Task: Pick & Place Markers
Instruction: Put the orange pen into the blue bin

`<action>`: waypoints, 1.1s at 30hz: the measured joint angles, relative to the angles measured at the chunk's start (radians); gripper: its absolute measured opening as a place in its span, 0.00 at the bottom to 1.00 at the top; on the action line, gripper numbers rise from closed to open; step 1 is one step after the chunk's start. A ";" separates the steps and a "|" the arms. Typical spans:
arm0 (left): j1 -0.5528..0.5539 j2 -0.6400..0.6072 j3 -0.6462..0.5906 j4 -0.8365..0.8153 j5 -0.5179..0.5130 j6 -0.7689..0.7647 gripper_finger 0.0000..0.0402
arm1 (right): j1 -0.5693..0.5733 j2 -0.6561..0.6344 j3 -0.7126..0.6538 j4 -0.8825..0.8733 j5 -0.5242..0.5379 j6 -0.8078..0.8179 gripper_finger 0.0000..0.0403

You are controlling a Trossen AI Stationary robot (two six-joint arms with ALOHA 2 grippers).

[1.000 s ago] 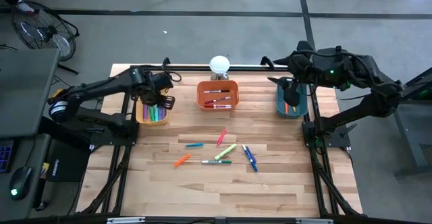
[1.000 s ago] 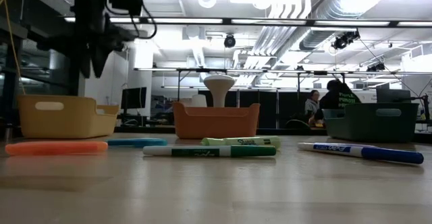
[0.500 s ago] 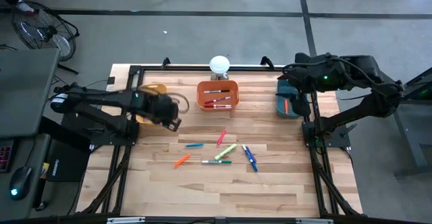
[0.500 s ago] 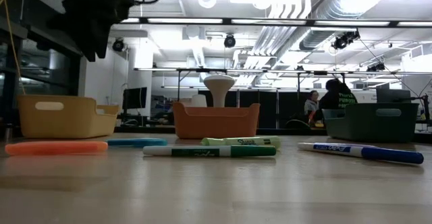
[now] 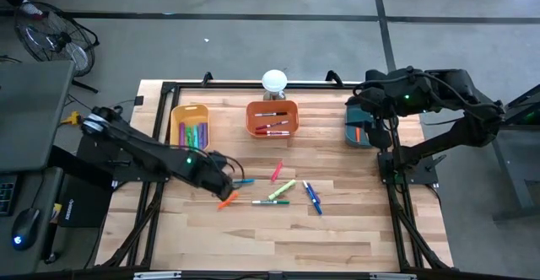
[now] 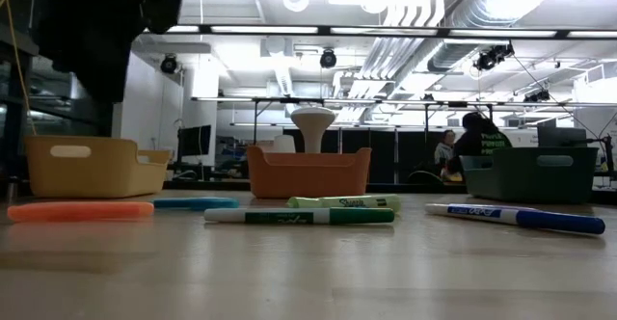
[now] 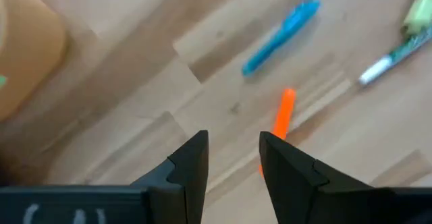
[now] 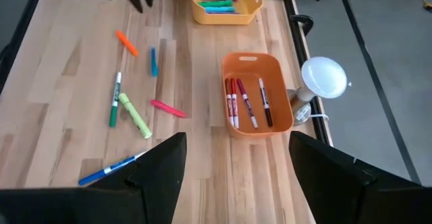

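Left gripper (image 7: 233, 153), fingers parted and empty, hovers over the orange marker (image 5: 227, 201); right gripper (image 5: 364, 111) spread wide at two o'clock.

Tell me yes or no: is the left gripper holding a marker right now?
No; the left gripper is open and empty, above the orange marker lying on the table.

the left hand (image 7: 233, 158) covers the orange marker's (image 7: 284, 113) near end, and the yellow bin (image 7: 27, 55) is cut off.

near table (image 5: 278, 238): bare wood | middle: loose markers (image 5: 278, 191) | rear: three bins (image 5: 272, 118)
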 joint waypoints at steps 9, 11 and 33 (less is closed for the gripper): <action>-0.032 0.179 -0.001 0.091 0.154 -0.040 0.32 | 0.000 0.000 0.000 0.000 -0.011 0.007 0.63; -0.031 0.199 -0.001 0.123 0.172 -0.027 0.32 | 0.000 0.000 0.000 0.001 -0.016 0.009 0.63; -0.031 0.275 -0.001 0.217 0.200 0.122 0.54 | 0.000 0.000 0.000 0.004 -0.044 0.029 0.63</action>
